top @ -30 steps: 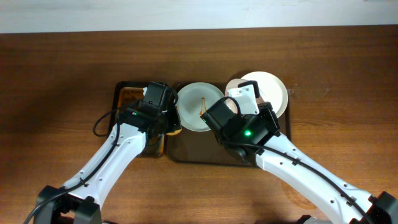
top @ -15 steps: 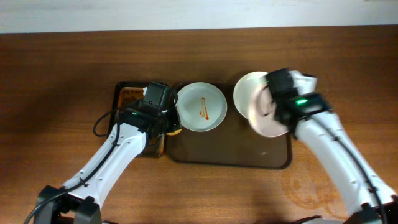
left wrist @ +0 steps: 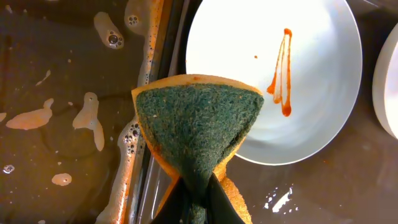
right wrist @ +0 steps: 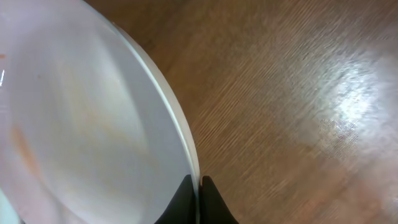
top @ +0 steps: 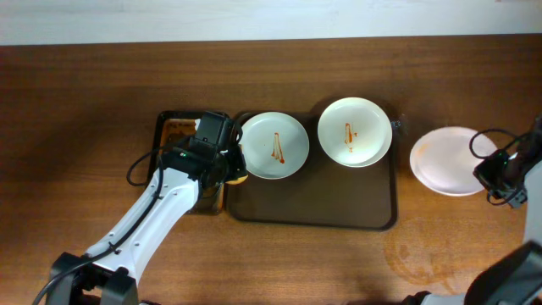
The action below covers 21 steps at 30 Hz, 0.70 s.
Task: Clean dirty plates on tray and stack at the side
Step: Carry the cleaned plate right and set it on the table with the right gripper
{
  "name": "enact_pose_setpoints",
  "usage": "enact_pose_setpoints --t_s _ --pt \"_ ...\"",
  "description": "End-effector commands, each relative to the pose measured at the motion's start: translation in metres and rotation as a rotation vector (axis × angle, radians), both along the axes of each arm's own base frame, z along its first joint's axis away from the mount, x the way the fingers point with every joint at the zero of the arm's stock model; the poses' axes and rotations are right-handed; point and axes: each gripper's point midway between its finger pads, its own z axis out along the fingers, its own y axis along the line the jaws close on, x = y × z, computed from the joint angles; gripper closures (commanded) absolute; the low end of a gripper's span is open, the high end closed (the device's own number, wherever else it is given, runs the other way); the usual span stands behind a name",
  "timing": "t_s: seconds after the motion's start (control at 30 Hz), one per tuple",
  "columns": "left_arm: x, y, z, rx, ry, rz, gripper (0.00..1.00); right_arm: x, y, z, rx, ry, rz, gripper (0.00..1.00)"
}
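Two white plates with orange-red streaks lie on the dark-brown tray (top: 313, 203): one at its left (top: 273, 146), one at its right back (top: 355, 131). My left gripper (top: 223, 163) is shut on a green-and-yellow sponge (left wrist: 196, 127) and holds it over the tray's left rim, beside the left plate (left wrist: 311, 81). My right gripper (top: 498, 174) is shut on the rim of a third, faintly orange-smeared plate (top: 447, 161) over the bare tabletop right of the tray. In the right wrist view the fingertips (right wrist: 198, 182) pinch that plate's edge (right wrist: 81, 124).
A smaller black-rimmed tray (top: 174, 131) holding brownish soapy water (left wrist: 56, 74) adjoins the big tray's left side. A black cable loops left of my left arm (top: 140, 169). Wood-grain tabletop (right wrist: 298, 93) lies around both trays.
My right arm swung right from over the tray, carrying a plate out over the bare table. This uncovered the streaked right-back plate. My left arm and sponge have not moved.
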Motion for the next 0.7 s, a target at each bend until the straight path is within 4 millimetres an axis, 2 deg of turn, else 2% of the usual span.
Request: enact_pose_setpoints --t_s 0.0,0.07,0.13,0.2,0.23,0.27,0.37,0.47,0.5,0.6,0.67 --pt "0.001 0.002 0.004 0.012 -0.018 -0.011 1.0 0.012 -0.002 -0.019 0.076 -0.022 0.052 0.96" --pt "0.001 0.003 0.004 0.013 -0.016 -0.01 1.0 0.014 -0.002 -0.032 0.098 -0.002 0.056 0.96" --pt "0.001 0.003 0.004 0.013 -0.017 -0.011 1.0 0.017 0.002 -0.033 0.116 -0.015 0.089 0.96" --pt "0.001 0.003 0.004 0.013 -0.017 -0.011 1.0 0.022 0.007 -0.029 0.134 -0.046 0.113 0.83" --pt "0.001 0.003 0.004 0.013 -0.017 -0.011 1.0 0.024 0.009 -0.026 0.143 -0.063 0.118 0.71" --pt "0.001 0.003 0.004 0.013 -0.017 -0.011 1.0 0.025 0.011 -0.022 0.148 -0.079 0.121 0.63" --pt "0.001 0.003 0.004 0.013 -0.017 -0.01 1.0 0.035 0.026 0.0 0.173 -0.164 0.17 0.58" --pt "0.001 0.003 0.004 0.013 -0.017 -0.011 1.0 0.054 0.069 0.028 0.203 -0.268 0.388 0.59" --pt "0.001 0.003 0.004 0.013 -0.017 -0.011 1.0 0.059 0.097 0.037 0.214 -0.286 0.501 0.58" --pt "0.001 0.003 0.004 0.013 -0.017 -0.011 1.0 0.066 0.153 0.038 0.242 -0.266 0.673 0.59" --pt "0.001 0.003 0.004 0.014 -0.018 -0.01 1.0 0.07 0.205 0.032 0.272 -0.24 0.817 0.61"
